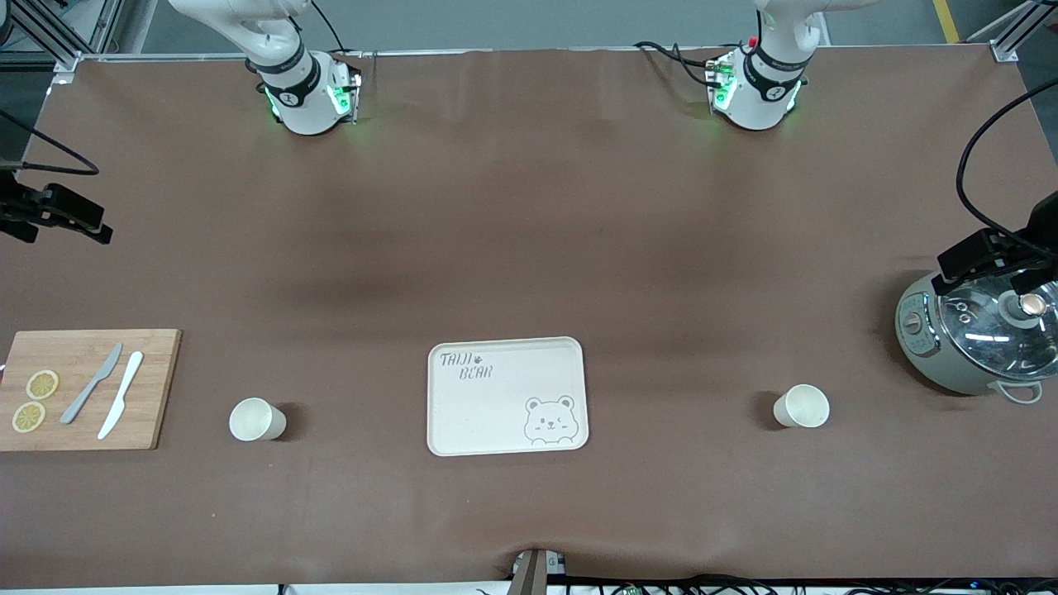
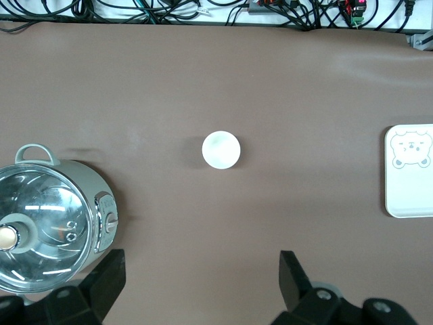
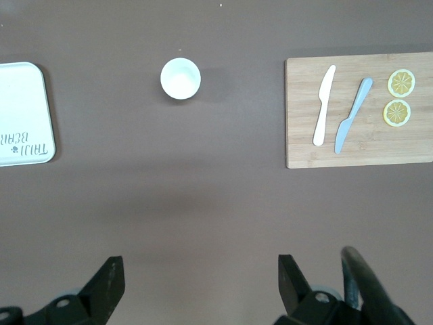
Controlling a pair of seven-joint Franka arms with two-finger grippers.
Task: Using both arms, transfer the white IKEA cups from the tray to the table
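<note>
Both sets of jaws stand wide open and hold nothing: the left gripper (image 2: 199, 281) hangs high over bare cloth near the pot, and the right gripper (image 3: 199, 284) hangs high over bare cloth at the right arm's end, its fingers (image 3: 108, 281) spread well apart. Both arms wait, their bases along the table's edge farthest from the front camera.

The table (image 1: 529, 248) is covered with a brown cloth. On it, toward the right arm's end, lies a wooden cutting board (image 1: 83, 388), carrying a grey knife (image 1: 91, 383), a white knife (image 1: 121, 394) and two lemon slices (image 1: 42, 384). At the left arm's end sits a grey pot (image 1: 979, 343) with a glass lid. The bear-printed tray (image 1: 507, 396) lies midway between them, flat, with nothing on it.

One white cup (image 1: 257, 419) stands upright on the cloth between the cutting board and the tray, well apart from both. The other white cup (image 1: 802, 406) stands upright between the tray and the pot, nearer to the front camera than the pot. The left wrist view shows this cup (image 2: 220, 149) from above; the right wrist view shows the first (image 3: 180, 78).
</note>
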